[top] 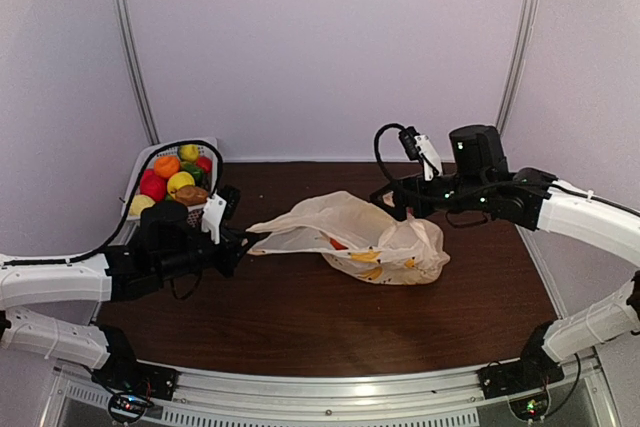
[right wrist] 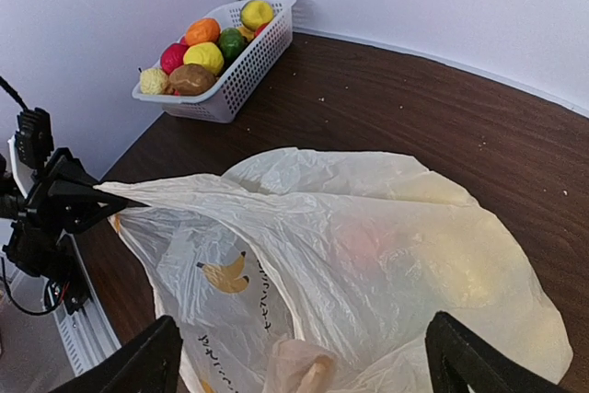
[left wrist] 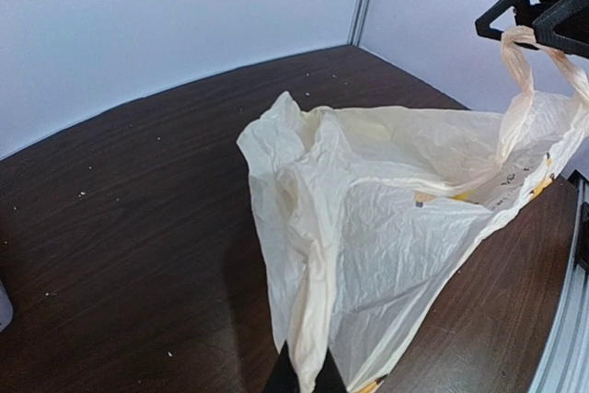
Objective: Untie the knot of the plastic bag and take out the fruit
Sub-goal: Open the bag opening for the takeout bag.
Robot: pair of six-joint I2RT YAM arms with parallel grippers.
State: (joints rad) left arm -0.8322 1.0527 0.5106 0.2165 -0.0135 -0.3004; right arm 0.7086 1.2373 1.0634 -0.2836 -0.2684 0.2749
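Note:
The cream plastic bag (top: 350, 232) lies in the middle of the brown table (top: 300, 327), stretched out to the left. My left gripper (top: 248, 240) is shut on a bunched fold of its left edge (left wrist: 317, 319). My right gripper (right wrist: 308, 356) hangs over the bag's right end with its jaws wide apart. A twisted handle strand (left wrist: 517, 52) rises between them and touches one finger. I cannot make out the knot as a separate tie. Fruit shows as a dim reddish blur (right wrist: 368, 246) through the plastic and as a bright red-orange piece in the bag's open mouth. Banana prints (right wrist: 225, 273) mark the bag.
A white slotted basket (right wrist: 248, 66) holding several coloured toy fruits (top: 172, 175) stands at the back left corner against the wall. White walls close the table at the back and sides. A metal rail (top: 330, 392) runs along the near edge.

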